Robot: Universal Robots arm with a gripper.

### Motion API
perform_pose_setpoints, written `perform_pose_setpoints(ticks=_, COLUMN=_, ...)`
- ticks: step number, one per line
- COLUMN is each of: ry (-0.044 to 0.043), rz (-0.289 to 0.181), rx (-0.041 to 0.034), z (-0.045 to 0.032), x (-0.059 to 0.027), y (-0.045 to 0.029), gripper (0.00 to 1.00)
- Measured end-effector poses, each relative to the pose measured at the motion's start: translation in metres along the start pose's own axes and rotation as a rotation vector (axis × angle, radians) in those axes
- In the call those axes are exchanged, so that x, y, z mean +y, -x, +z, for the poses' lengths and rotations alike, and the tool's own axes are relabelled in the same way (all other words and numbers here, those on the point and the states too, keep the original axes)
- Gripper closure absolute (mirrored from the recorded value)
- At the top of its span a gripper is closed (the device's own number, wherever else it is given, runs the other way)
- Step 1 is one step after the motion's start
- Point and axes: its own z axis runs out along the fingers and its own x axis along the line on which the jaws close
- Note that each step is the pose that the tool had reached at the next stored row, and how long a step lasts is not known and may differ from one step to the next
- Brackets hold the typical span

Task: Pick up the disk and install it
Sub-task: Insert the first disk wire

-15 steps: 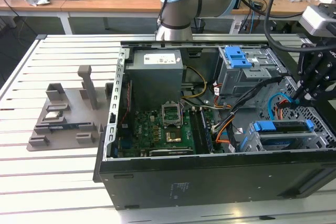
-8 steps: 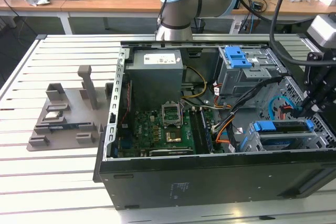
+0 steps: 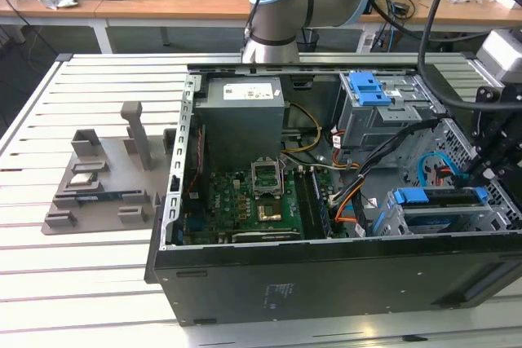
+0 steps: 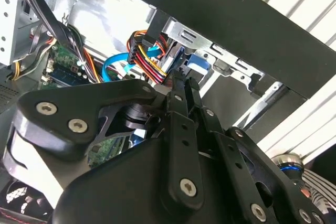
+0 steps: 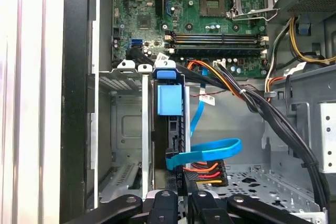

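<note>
The disk (image 3: 440, 198) sits in its blue carrier inside the low drive cage (image 3: 424, 222) at the case's front corner, on the exterior view's right. In the first wrist view the disk (image 5: 169, 100) stands edge-on in the cage slot, with a blue data cable (image 5: 210, 153) and a coloured power plug (image 5: 203, 170) at its near end. My gripper (image 5: 182, 199) hangs just behind that cabled end, its fingers (image 5: 164, 202) drawn close with something between them. Whether they touch the disk cannot be told. In the second wrist view the gripper (image 4: 185, 83) points at the blue carrier (image 4: 197, 62).
The open computer case (image 3: 326, 283) lies on a slatted white table (image 3: 81, 283). A motherboard (image 3: 245, 205), a grey power supply (image 3: 243, 116) and an upper cage with a blue clip (image 3: 367, 87) fill it. Black cable bundles (image 5: 283, 124) run beside the disk. A grey fixture (image 3: 102, 181) stands on the exterior view's left.
</note>
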Motion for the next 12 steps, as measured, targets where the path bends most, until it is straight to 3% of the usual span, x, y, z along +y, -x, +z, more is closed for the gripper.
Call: perform_pose_setpoints(ticks=12, ry=-0.0001, rz=0.008, rx=-0.0008, z=0.0096, x=0.0023, y=0.0005, gripper=0.83)
